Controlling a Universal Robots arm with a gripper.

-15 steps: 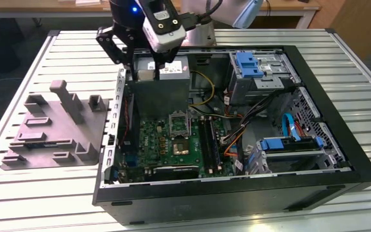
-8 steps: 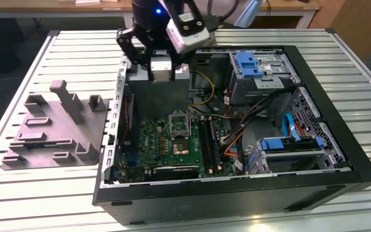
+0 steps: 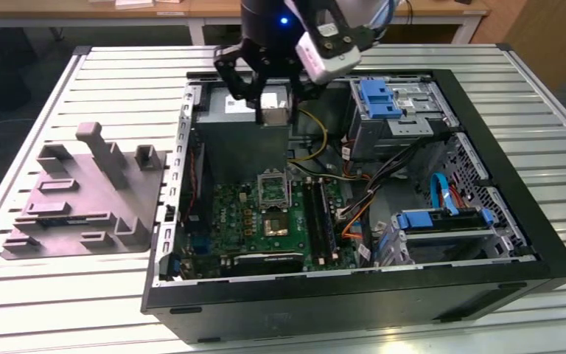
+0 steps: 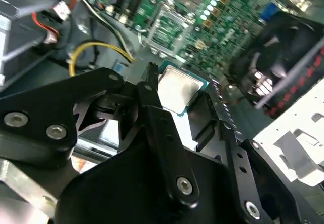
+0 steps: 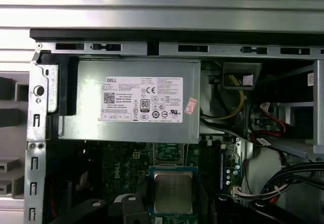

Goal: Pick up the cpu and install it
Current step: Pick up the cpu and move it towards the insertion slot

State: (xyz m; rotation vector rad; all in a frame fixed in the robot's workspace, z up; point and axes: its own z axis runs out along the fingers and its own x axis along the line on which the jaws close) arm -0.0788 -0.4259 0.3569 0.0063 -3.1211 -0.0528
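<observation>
The cpu (image 3: pixel 275 112), a small silvery square chip with a green rim, hangs in my gripper (image 3: pixel 274 110), which is shut on it above the open computer case, over the power-supply end. In both wrist views the black fingers clamp the cpu (image 4: pixel 177 89) (image 5: pixel 173 192) by two opposite edges, with the gripper (image 4: pixel 179 95) (image 5: pixel 173 198) around it. The socket (image 3: pixel 275 221) lies on the green motherboard below and nearer the case front, with its metal frame (image 3: pixel 273 186) beside it. The socket (image 4: pixel 169 26) (image 5: pixel 167 153) sits beyond the chip in both wrist views.
A grey power-supply box (image 5: pixel 131 100) sits at the case's far end. Drive bays with blue tabs (image 3: pixel 376 99) and loose cables (image 3: pixel 362 184) fill the exterior view's right side. A grey plastic block with posts (image 3: pixel 86 199) stands on the slatted table (image 3: pixel 86 295), left of the case wall (image 3: pixel 362 302).
</observation>
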